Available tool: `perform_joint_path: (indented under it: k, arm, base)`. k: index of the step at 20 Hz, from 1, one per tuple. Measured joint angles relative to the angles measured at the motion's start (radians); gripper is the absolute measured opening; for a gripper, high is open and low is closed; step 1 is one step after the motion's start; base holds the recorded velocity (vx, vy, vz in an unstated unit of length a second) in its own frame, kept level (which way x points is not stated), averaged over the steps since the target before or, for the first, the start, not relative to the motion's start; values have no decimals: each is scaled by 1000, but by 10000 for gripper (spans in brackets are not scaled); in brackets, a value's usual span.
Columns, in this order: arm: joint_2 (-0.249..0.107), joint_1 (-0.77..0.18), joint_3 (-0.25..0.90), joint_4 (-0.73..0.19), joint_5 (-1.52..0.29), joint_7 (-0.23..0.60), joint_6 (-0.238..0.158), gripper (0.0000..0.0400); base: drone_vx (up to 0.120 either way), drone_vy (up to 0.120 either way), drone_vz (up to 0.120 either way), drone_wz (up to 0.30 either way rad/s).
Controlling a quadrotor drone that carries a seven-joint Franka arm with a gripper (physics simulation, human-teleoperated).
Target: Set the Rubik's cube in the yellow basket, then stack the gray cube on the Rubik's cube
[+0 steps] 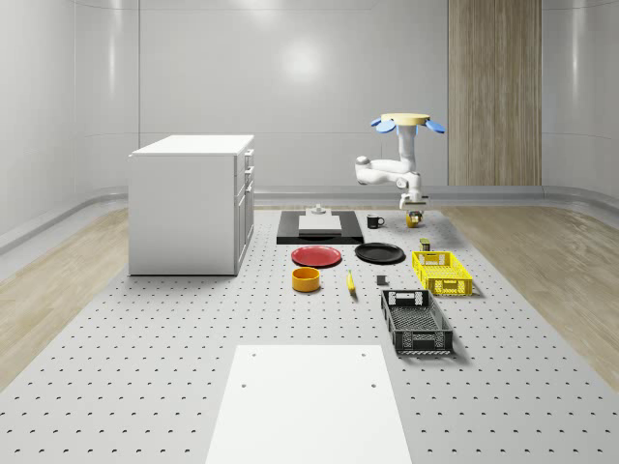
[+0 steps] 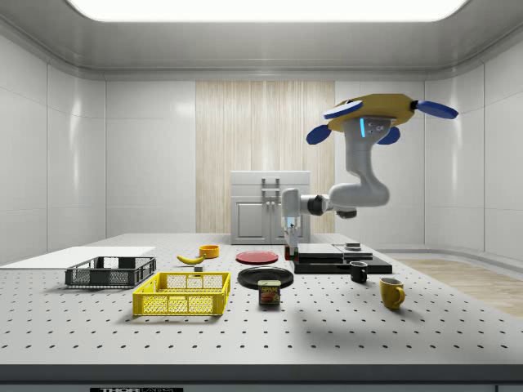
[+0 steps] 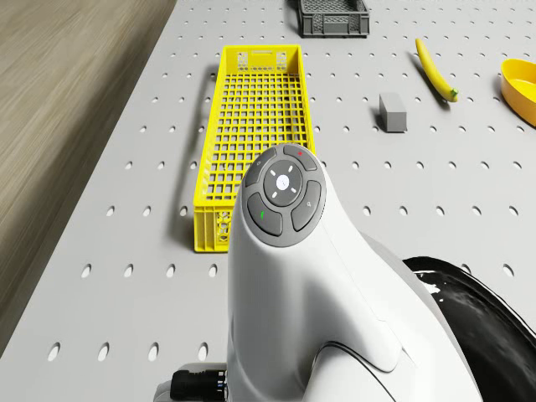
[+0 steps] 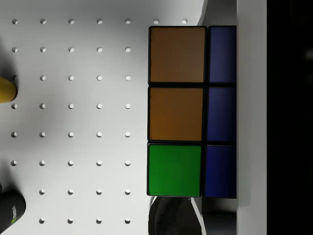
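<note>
The Rubik's cube (image 4: pixel 176 112) fills the wrist view up close, showing orange, green and blue tiles, with one finger (image 4: pixel 252 117) pressed flat against its blue side. My gripper (image 1: pixel 414 205) is shut on it and holds it a little above the table near the mugs. The drone (image 1: pixel 407 121) hovers over the table's far right part, arm hanging below it. The yellow basket (image 1: pixel 442 273) (image 3: pixel 251 142) stands nearer the front on the right. Left of the basket, in the whole-scene view, the small gray cube (image 1: pixel 382 280) (image 3: pixel 392 112) rests on the table.
A black basket (image 1: pixel 416 322) lies in front of the yellow one. A black plate (image 1: pixel 379 253), red plate (image 1: pixel 316 255), orange bowl (image 1: pixel 306 279) and banana (image 1: pixel 350 281) sit mid-table. Black mug (image 2: pixel 358 272), yellow mug (image 2: pixel 392 292) and a can (image 2: pixel 270 292) stand nearby. A white cabinet (image 1: pixel 189 203) rises at the left.
</note>
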Motion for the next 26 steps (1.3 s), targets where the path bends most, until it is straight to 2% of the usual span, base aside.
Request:
perform_joint_path:
  k: [26]
  arm:
    - [-38,-7,5,1,15,5,35,321]
  base:
    - [120,8,0,0]
